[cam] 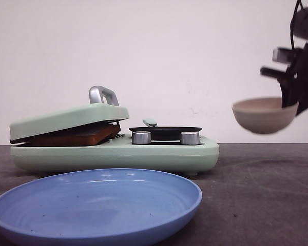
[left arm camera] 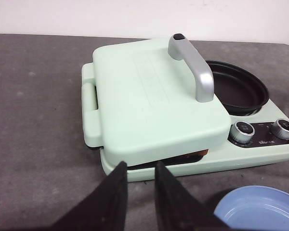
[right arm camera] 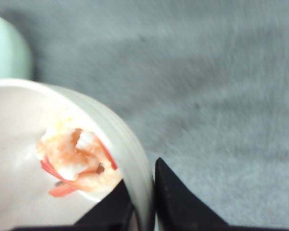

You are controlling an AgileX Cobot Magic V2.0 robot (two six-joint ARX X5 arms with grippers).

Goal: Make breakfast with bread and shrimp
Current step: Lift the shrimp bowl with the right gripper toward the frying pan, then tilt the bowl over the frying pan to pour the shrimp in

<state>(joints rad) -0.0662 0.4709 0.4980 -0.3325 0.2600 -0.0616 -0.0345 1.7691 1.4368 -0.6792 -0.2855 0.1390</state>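
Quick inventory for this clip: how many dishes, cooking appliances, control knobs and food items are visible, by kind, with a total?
Dishes: 2, the shallow blue plate and the small beige bowl gripped at its rim by the right gripper.
Appliances: 1, the mint-green breakfast maker.
Round silver knobs: 2.
Food: 2, the toasted bread under the lid and the pink-orange shrimp in the bowl.
Total: 7.

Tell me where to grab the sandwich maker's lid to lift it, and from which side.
Grip the silver handle arching above the green lid; its open loop leaves room for a finger under the bar. Come from above on the knob side, since the hinge sits at the far end. The left gripper, near the lid's front edge, is probably best placed.
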